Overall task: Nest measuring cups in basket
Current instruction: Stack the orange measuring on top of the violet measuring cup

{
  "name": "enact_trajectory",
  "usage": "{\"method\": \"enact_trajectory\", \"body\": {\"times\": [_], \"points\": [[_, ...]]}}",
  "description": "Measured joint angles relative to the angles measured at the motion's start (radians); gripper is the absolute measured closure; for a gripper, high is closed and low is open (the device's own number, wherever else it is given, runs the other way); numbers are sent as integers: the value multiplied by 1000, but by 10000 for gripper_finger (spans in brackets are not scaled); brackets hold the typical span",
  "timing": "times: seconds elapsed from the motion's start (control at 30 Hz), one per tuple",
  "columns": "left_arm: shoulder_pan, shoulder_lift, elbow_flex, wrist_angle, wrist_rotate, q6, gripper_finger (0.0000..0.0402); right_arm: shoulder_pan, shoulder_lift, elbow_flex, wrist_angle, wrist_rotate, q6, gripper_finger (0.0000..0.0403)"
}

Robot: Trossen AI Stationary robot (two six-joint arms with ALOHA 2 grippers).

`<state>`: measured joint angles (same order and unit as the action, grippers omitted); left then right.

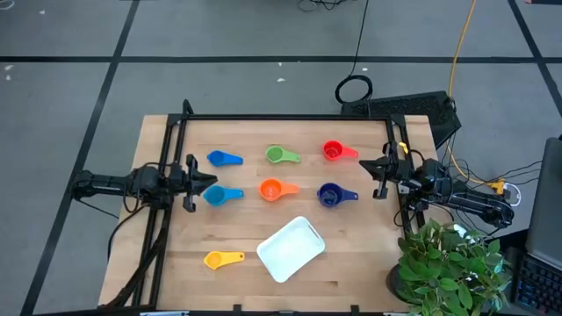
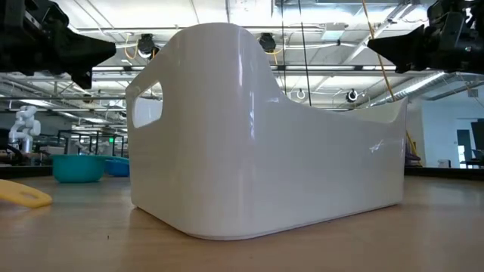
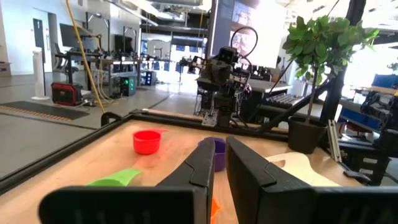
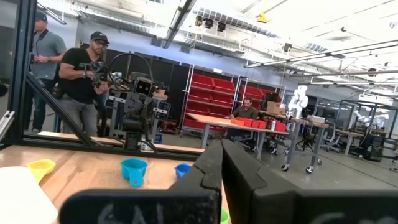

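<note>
Seven measuring cups lie apart on the wooden table: blue (image 1: 225, 159), green (image 1: 282, 155) and red (image 1: 336, 151) in a far row, light blue (image 1: 221, 195), orange (image 1: 276, 189) and navy (image 1: 332, 195) in a middle row, and yellow (image 1: 223, 259) near the front left. The white basket (image 1: 291, 248) stands on its base near the front, with nothing in it. My left gripper (image 1: 211, 180) hovers at the table's left side beside the light blue cup, its fingers (image 3: 205, 163) a narrow gap apart and holding nothing. My right gripper (image 1: 364, 165) hovers at the right side, shut and holding nothing.
A potted plant (image 1: 452, 268) stands at the near right corner. A black frame rail (image 1: 290, 117) runs along the far edge and down both sides. In the low view the basket (image 2: 265, 151) fills the middle. People (image 4: 84, 81) stand beyond the table's left side.
</note>
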<state>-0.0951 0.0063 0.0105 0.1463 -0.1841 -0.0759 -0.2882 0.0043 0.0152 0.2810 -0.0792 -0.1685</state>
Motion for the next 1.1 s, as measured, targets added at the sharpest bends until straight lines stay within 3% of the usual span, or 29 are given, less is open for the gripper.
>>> {"method": "enact_trajectory", "body": {"times": [0.23,0.5,0.67,0.83,1.1], "points": [[0,0,0,75,2,-76,357,0,0,0,0,-1,10,403],[2,0,4,121,0,-95,357,0,0,0,3,-1,131,403],[2,36,88,39,-26,-93,357,0,0,0,5,0,133,403],[2,198,274,-130,-101,-86,357,0,0,0,9,32,154,403],[48,636,645,-434,-158,-96,355,0,0,0,15,108,183,403]]}}
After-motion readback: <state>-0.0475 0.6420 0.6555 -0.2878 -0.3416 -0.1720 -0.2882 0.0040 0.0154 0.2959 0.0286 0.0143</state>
